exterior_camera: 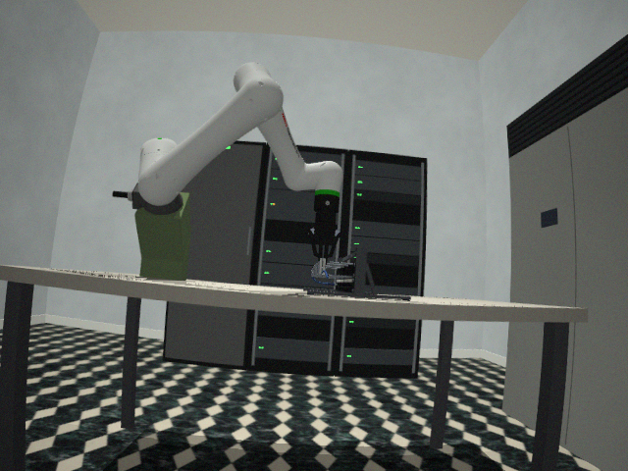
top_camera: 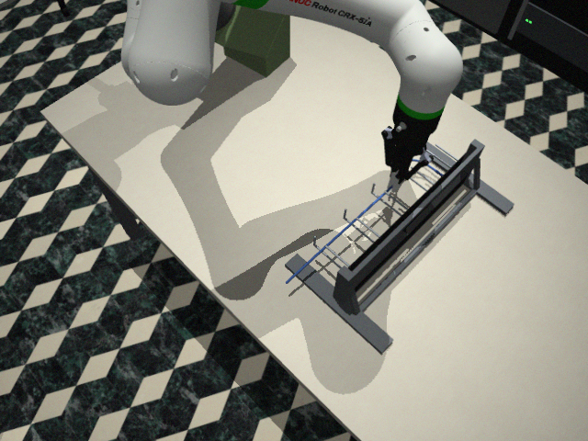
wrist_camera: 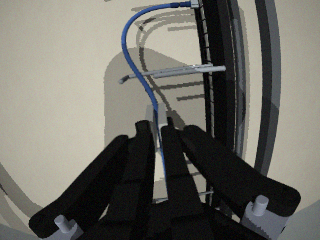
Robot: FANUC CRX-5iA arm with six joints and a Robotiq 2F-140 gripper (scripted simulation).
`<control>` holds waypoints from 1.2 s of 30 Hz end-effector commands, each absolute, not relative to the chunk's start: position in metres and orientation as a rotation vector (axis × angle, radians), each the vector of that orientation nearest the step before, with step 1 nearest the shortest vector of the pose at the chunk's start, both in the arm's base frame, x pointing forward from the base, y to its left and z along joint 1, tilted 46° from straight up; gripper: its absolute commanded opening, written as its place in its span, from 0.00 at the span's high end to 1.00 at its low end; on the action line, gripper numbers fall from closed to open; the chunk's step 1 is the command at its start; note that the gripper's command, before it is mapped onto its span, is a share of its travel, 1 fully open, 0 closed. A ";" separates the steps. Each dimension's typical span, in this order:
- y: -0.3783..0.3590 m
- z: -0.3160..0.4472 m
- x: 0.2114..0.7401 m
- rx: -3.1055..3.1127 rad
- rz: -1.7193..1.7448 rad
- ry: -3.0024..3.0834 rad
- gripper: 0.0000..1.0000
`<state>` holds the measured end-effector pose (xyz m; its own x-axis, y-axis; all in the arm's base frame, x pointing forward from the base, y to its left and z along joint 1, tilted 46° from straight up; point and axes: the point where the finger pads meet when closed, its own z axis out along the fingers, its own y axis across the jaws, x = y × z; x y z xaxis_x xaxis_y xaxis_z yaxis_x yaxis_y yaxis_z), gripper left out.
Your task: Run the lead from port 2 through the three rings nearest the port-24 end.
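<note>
- Gripper [top_camera: 393,187] [exterior_camera: 322,263] [wrist_camera: 157,114] points down at the front of the rack [top_camera: 370,328] [exterior_camera: 362,276] [wrist_camera: 270,75], its fingers clenched, by my reading, on the blue lead [top_camera: 303,266] [exterior_camera: 320,280] [wrist_camera: 124,42].
- Lead curves from its plug [wrist_camera: 194,4] at the panel, past one ring [wrist_camera: 190,71], to the fingertips, then runs nearly straight along the rack's front.
- From above, it crosses the three rings nearest the far end from the plug, on the panel side of their upturned tips [top_camera: 372,189]. Whether it sits down inside them or just over their gaps, I cannot tell.
- Its free end reaches past the last ring, above the rack's foot and well within the table [top_camera: 480,308] [exterior_camera: 253,298] [wrist_camera: 50,65].
- Step in hand, as I judge it: laying the lead into the rings, or settling it there before release.
- Next move calls for checking that all three hold it, lowering it if any does not, then opening gently and lifting straight away.
- Ring prongs stand close by the fingers; a sideways drag could snag one and shift or tip the loose rack, which stands upright.
- Arm [top_camera: 429,62] [exterior_camera: 218,131] reaches over from a green pedestal [top_camera: 265,42] [exterior_camera: 162,243]; dark cabinets [top_camera: 550,28] [exterior_camera: 207,324] stand beyond the table.
</note>
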<state>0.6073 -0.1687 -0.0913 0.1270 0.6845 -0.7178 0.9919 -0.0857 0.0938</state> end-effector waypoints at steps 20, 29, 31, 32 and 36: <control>-0.170 -0.089 0.634 1.834 -0.687 1.617 1.00; -0.170 -0.089 0.637 1.834 -0.687 1.617 1.00; -0.170 -0.089 0.637 1.834 -0.687 1.617 1.00; -0.170 -0.089 0.637 1.834 -0.687 1.617 1.00; -0.170 -0.089 0.637 1.834 -0.687 1.617 1.00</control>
<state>0.6365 -0.1711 -0.0882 0.1271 0.6845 -0.7178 0.9919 -0.0855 0.0941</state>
